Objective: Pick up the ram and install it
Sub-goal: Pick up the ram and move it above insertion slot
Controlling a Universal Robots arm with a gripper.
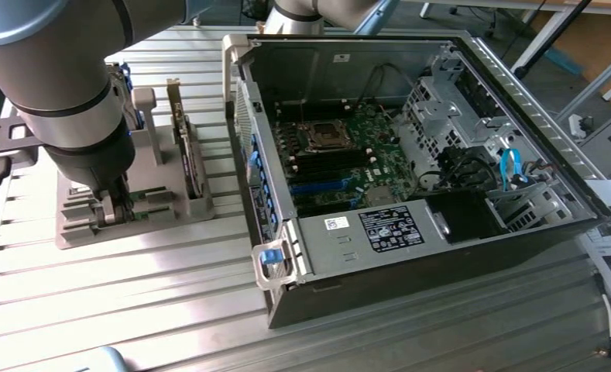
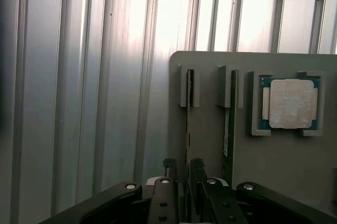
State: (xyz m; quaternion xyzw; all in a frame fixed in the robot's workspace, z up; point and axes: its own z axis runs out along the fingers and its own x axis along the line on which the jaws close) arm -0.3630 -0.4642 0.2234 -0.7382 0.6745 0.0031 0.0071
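Observation:
The ram [image 2: 188,121] stands on edge in a slot of the grey holder [image 2: 210,145], seen as a thin green strip. A second stick like it [image 2: 227,124] stands in the neighbouring slot. My gripper [image 2: 182,167] is low over the holder and open, with one fingertip on each side of the first stick's middle and a gap to each. In the exterior view the gripper [image 1: 114,208] reaches down into the holder [image 1: 129,229] at that view's left, and the arm hides the sticks there.
A square silver processor [image 2: 290,103] lies in a pocket of the holder. A wider green card [image 1: 187,151] stands upright in the holder. The open computer case [image 1: 284,263] lies at the exterior view's right, its motherboard [image 1: 336,159] exposed. The table is ribbed aluminium [image 1: 129,302].

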